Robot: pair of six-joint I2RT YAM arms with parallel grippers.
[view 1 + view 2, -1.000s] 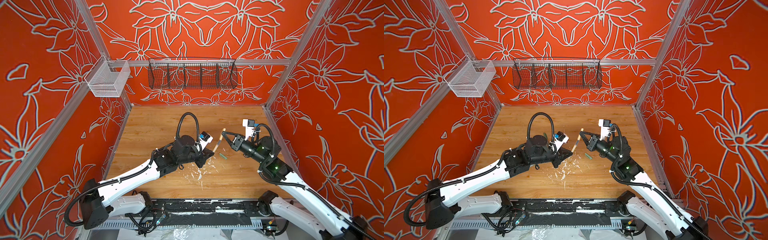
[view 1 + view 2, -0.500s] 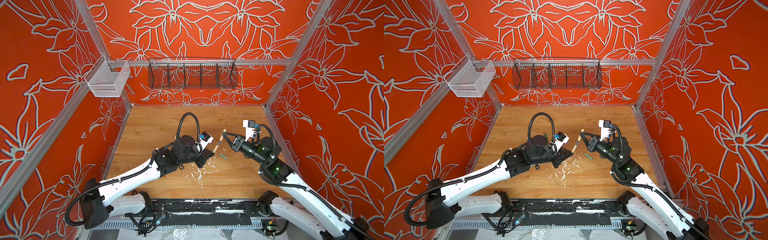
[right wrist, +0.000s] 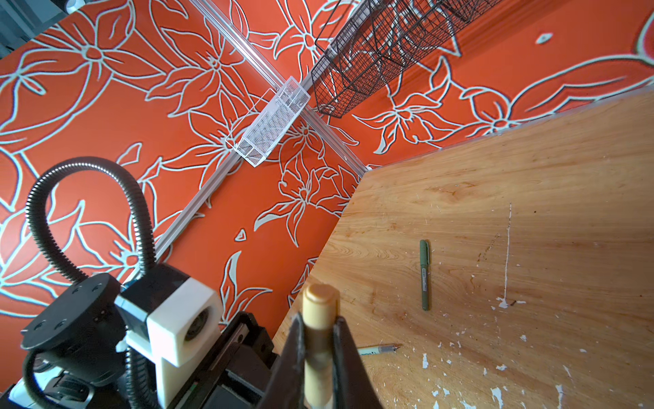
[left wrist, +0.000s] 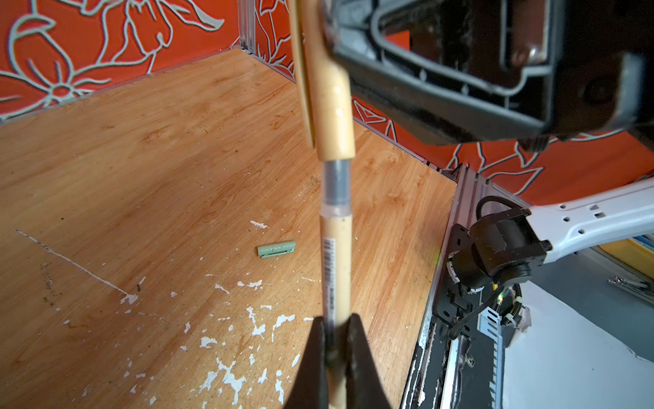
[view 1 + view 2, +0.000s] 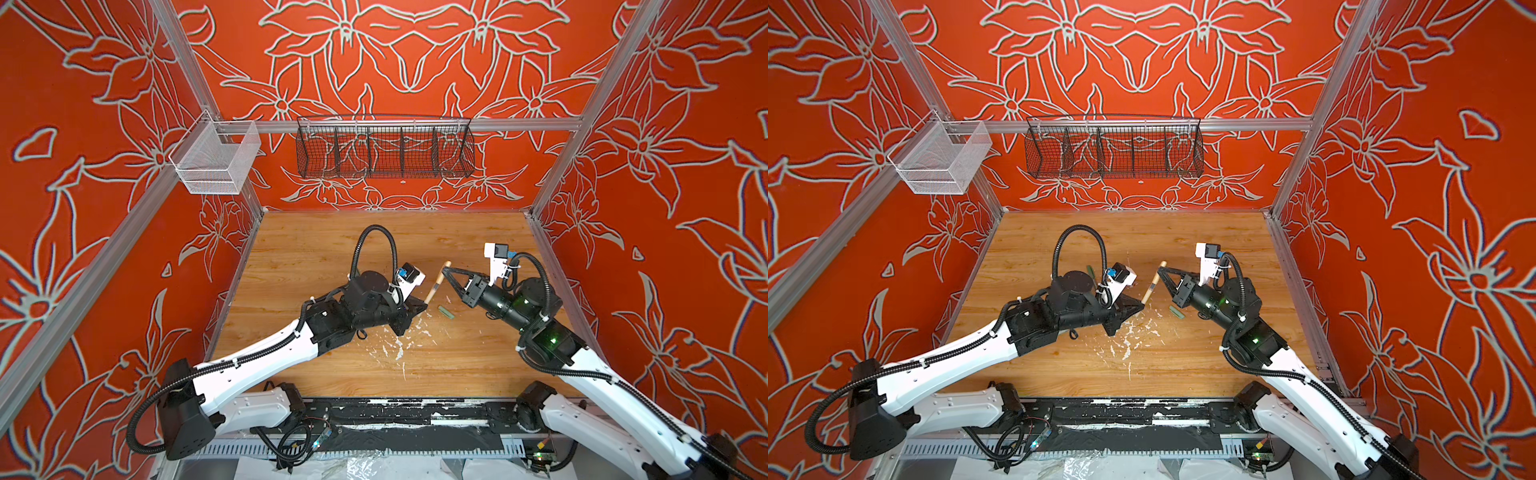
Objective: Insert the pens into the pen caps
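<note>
Smooth plastic tan pen (image 4: 336, 269), glossy wood-grain table (image 4: 141, 159) (flecked with white paint (image 4: 230, 379)), black metal wire basket (image 5: 384, 151)

The worn wood-grain desk (image 5: 316, 249), speckled with white paint flecks (image 5: 398, 348), carries a short pale green tube cap (image 5: 445, 312), a slim dark green pen (image 3: 425, 274) and a partly hidden pale thin-tipped pen (image 3: 380, 349).

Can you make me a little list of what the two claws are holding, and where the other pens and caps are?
left claw: shut on the tan pen
right claw: shut on the tan cap
tan pair: pen tip inside the cap, grey neck showing, not pushed fully in
pale green cap: lying loose on the table
dark green pen: lying on the table, looks capped
bare-tipped pen: on the table, mostly hidden behind the right claw
</note>
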